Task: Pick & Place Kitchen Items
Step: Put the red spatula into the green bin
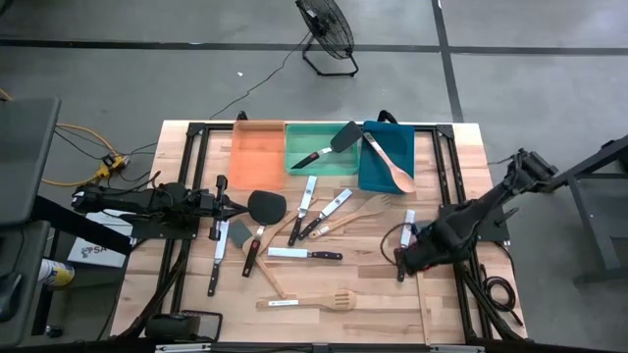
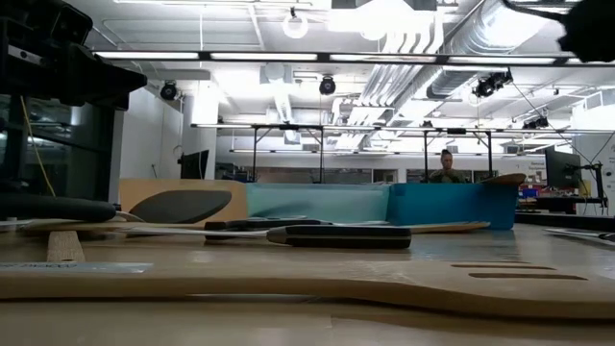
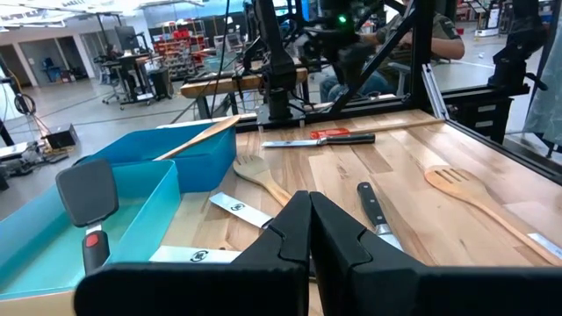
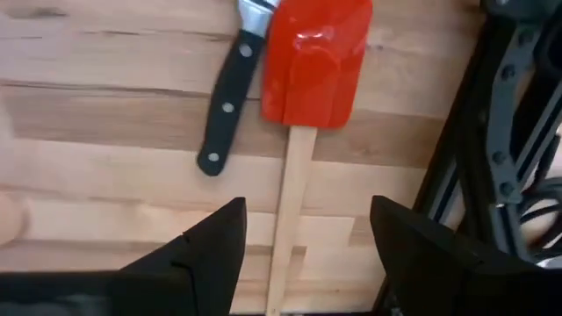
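Right gripper [image 4: 303,250] fingers sit closest to its wrist cam, spread wide with nothing between them, straddling the pale wooden handle of the red spatula [image 4: 312,61] that lies flat on the table [image 4: 105,175]. A black-handled knife [image 4: 226,101] lies just beside the red head, near enough to touching that I can't tell. Handling guess: the spatula is light, the head soft and glossy so likely slippery, the wood stick stiff and grippy; take it mid-handle, away from the knife. The knife is heavier with a slick riveted handle, so it could get nudged on the close. Outward from there, the rest of the utensils lie scattered across the table centre, and a few are already in the green tray [image 1: 321,147] and blue tray [image 1: 386,157]; the orange tray [image 1: 257,149] looks bare. Left gripper [image 3: 309,241] is pinched shut on nothing, parked above the table's left side. View differences: only the right wrist view shows the handle lined up between the fingers; the overhead view gives the layout but the arm hides the spatula; the table-level view shows only parts of the grippers in its upper corners, plus a slotted wooden turner [image 2: 384,279] up close and a person [image 2: 446,165] far behind.
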